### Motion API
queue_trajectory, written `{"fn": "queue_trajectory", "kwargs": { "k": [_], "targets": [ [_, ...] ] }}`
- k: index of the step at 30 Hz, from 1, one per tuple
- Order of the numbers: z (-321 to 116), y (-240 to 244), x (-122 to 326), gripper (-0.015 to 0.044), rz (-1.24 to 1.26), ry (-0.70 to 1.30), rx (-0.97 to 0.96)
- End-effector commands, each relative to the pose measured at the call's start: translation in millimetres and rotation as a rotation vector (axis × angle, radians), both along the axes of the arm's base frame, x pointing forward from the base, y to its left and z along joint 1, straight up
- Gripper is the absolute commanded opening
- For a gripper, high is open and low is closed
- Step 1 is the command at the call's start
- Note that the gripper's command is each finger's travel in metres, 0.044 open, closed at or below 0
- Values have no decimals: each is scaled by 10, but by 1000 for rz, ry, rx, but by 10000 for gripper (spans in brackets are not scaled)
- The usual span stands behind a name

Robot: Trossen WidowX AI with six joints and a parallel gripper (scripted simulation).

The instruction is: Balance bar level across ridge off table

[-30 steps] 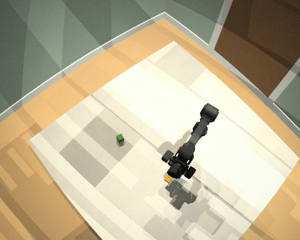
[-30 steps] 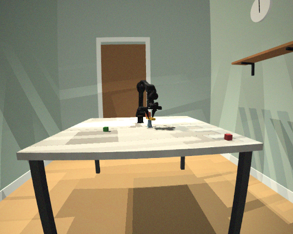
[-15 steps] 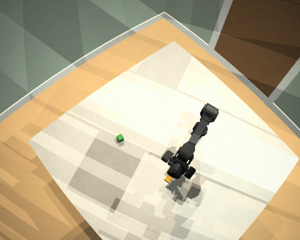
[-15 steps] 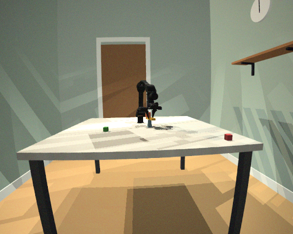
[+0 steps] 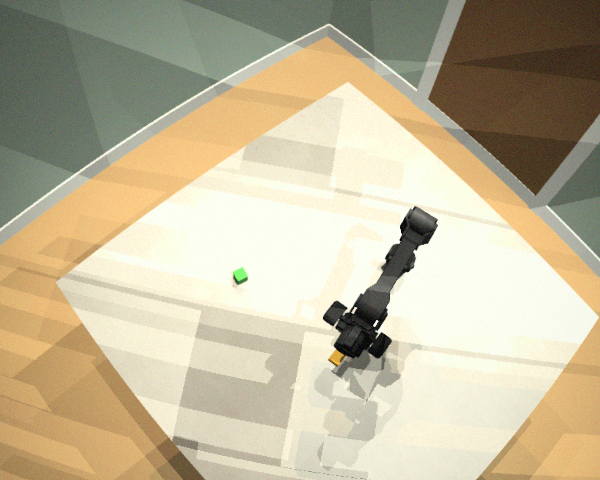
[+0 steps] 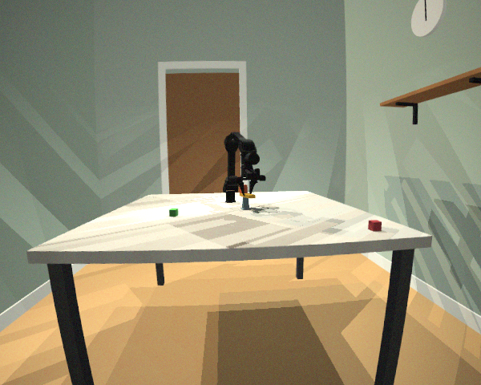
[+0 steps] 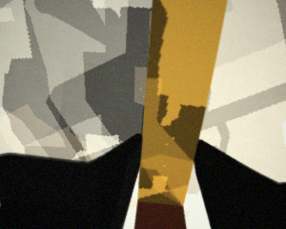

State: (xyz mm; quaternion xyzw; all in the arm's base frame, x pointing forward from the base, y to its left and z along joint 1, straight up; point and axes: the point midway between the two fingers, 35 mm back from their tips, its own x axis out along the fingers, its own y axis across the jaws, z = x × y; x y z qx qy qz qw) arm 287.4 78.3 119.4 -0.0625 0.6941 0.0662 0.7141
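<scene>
A yellow-orange bar [image 5: 335, 358] [image 6: 249, 196] [image 7: 188, 52] is held clear of the table top. My gripper [image 6: 247, 193] [image 7: 168, 143] is shut on it, one black finger on each side. A dark red part [image 7: 160, 216] shows at the bar's lower end in the wrist view. The ridge is a small blue-grey stand [image 6: 245, 204] directly under the bar in the exterior view. Whether the bar touches its top cannot be told. The arm hides the ridge in the top view. The bar looks roughly level in the exterior view.
A green cube [image 5: 240, 275] [image 6: 173, 212] stands on the white table [image 5: 269, 232] [image 6: 128, 240], well to the side of the arm. A red cube [image 6: 374, 225] stands near the right corner in the exterior view. The arm's shadow falls beside the ridge.
</scene>
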Motion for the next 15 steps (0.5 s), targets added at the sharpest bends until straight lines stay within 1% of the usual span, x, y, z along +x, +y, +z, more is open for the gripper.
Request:
{"fn": "queue_trajectory", "kwargs": {
  "k": [1,15],
  "targets": [
    [-11,1,1,0,-3,2,-1],
    [-23,1,0,0,-3,2,-1]
  ]
}}
